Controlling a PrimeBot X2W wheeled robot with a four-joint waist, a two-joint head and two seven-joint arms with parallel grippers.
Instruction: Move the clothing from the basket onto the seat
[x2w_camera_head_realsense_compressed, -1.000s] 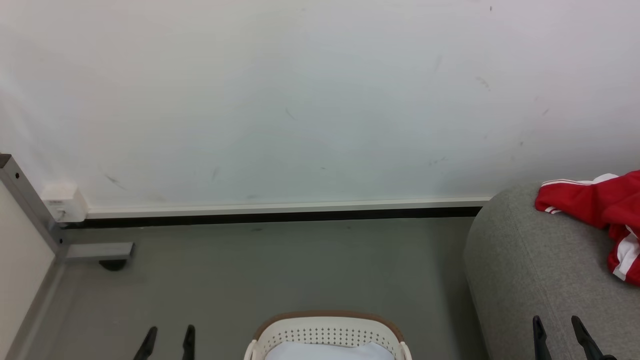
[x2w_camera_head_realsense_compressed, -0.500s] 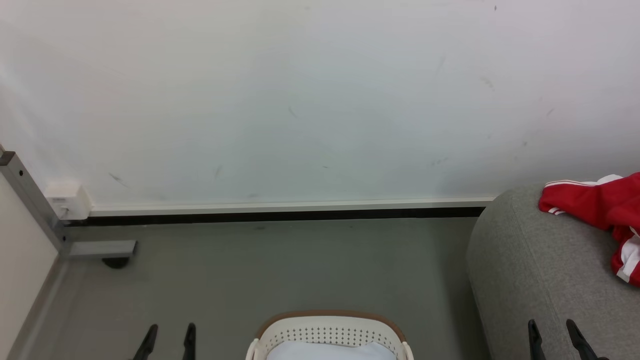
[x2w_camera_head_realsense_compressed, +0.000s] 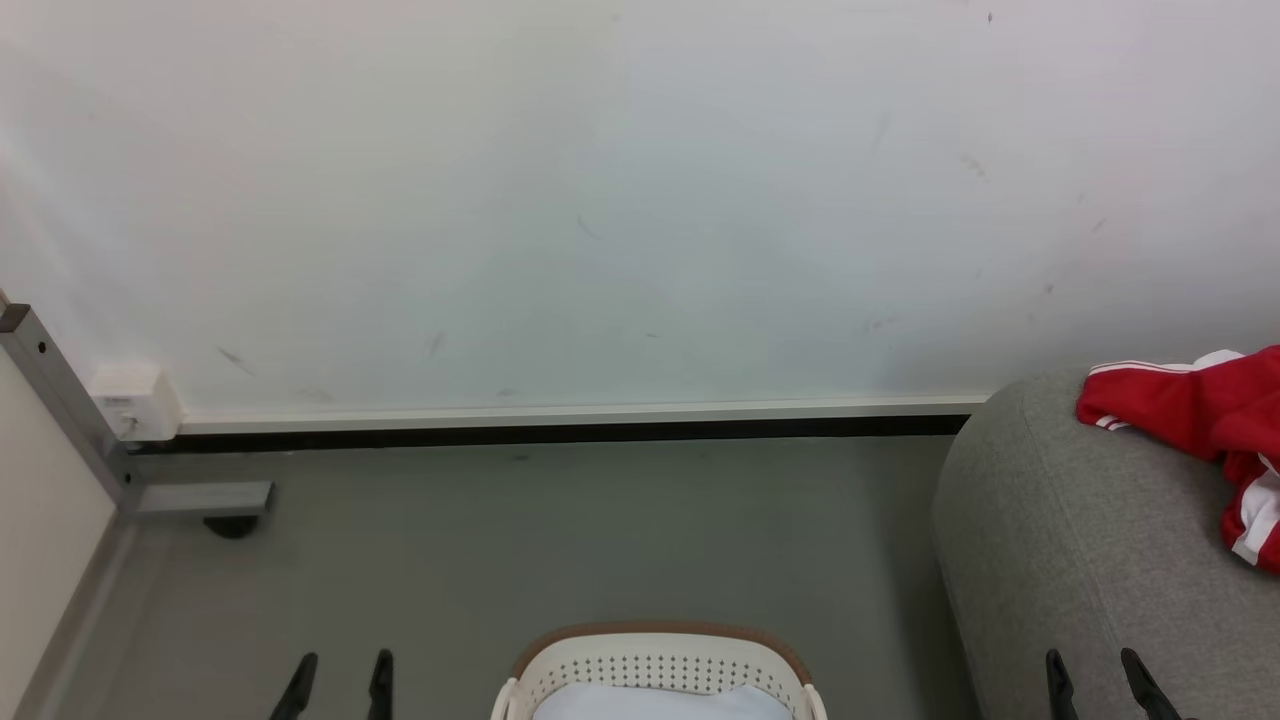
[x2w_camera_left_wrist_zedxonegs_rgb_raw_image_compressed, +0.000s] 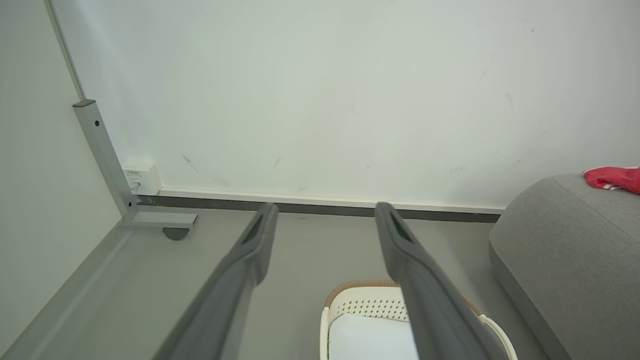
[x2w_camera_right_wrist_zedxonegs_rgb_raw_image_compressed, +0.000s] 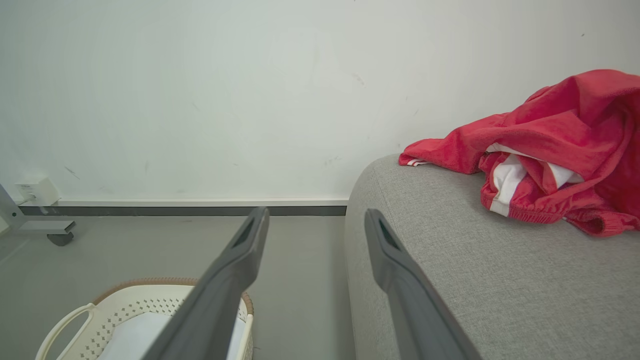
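- The clothing (x2w_camera_right_wrist_zedxonegs_rgb_raw_image_compressed: 550, 130), a red heap with white trim, lies bunched on top of the seat (x2w_camera_right_wrist_zedxonegs_rgb_raw_image_compressed: 500, 280), near its rounded end by the wall.
- The basket (x2w_camera_head_realsense_compressed: 655, 640) stands on the floor between my two arms, apart from the seat. The part I can see holds a pale flat pad (x2w_camera_head_realsense_compressed: 660, 703) with nothing red on it.
- Its near half is cut off at the edge of my views, so I cannot rule out a piece there.
- My left pincer (x2w_camera_head_realsense_compressed: 345, 657) is spread wide and empty, beside the basket.
- My right pincer (x2w_camera_head_realsense_compressed: 1090, 655) is likewise wide and empty, at the seat's side.
- I judge the move done, or nearly. What is left is a check of the basket.
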